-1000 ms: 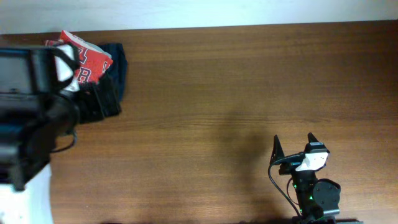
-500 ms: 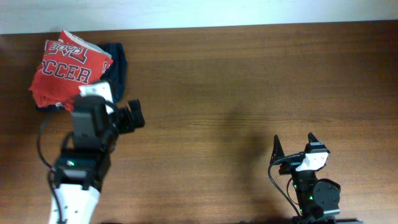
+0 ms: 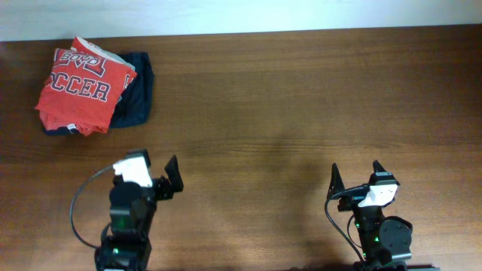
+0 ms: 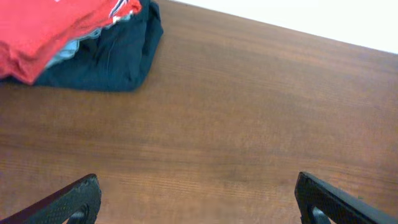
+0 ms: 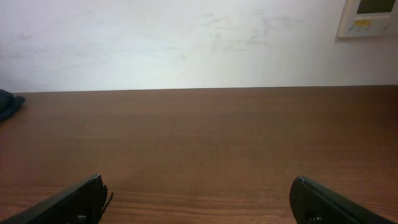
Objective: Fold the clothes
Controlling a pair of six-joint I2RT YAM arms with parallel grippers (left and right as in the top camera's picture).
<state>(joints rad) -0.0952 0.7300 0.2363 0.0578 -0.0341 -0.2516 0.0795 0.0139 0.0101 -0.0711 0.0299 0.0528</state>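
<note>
Now left pincer (image 3: pixel 149 172) backed off folded red T-shirt (image 3: pixel 79 86), jaws wide.

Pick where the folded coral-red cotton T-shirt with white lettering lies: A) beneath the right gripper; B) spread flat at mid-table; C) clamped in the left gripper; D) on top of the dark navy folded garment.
D: the coral-red T-shirt lies folded on top of the dark navy garment.
</note>
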